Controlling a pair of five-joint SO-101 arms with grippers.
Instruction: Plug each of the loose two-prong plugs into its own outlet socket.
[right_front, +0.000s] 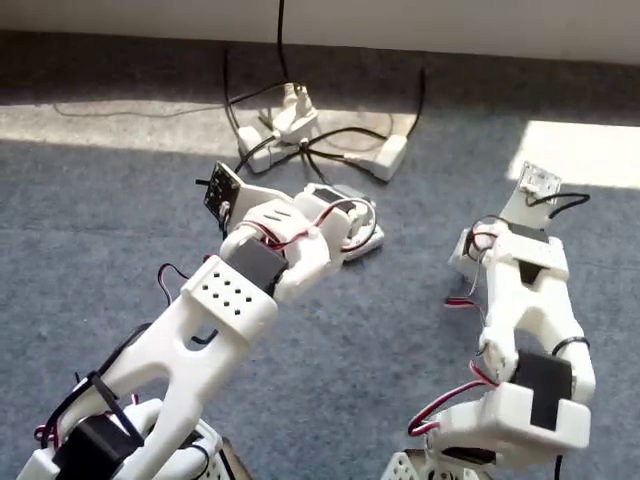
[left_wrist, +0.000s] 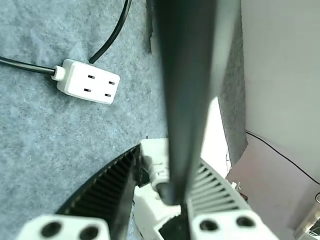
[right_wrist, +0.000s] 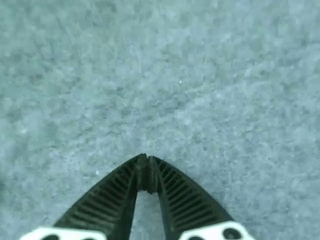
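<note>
The left gripper (left_wrist: 167, 167) is closed on what seems to be a white plug (left_wrist: 152, 172). The plug's thick black cord (left_wrist: 190, 75) rises between the jaws toward the camera and hides part of the contact, so the hold is my judgement. The plug is near the outlet block (left_wrist: 87, 82) but apart from it. The outlet block lies flat on the grey carpet (left_wrist: 45, 150) with its own black cable at one end. Two pairs of slots face upward, and both are free. The right gripper (right_wrist: 147, 162) is closed with nothing in it, over the carpet and well apart from the outlet block.

The step in hand, I think, is to bring the plug over the outlet block and push it in. To do this well, the arm should first place the prongs directly above one pair of slots and turn the wrist until they are in line. I cannot see the prongs, so their direction is unknown. Then it should press straight down, because the outlet block looks light and may slide on the carpet. The stiff cord may pull the plug sideways, so a firm hold is needed. The right gripper could hold the outlet block down during the push.
</note>
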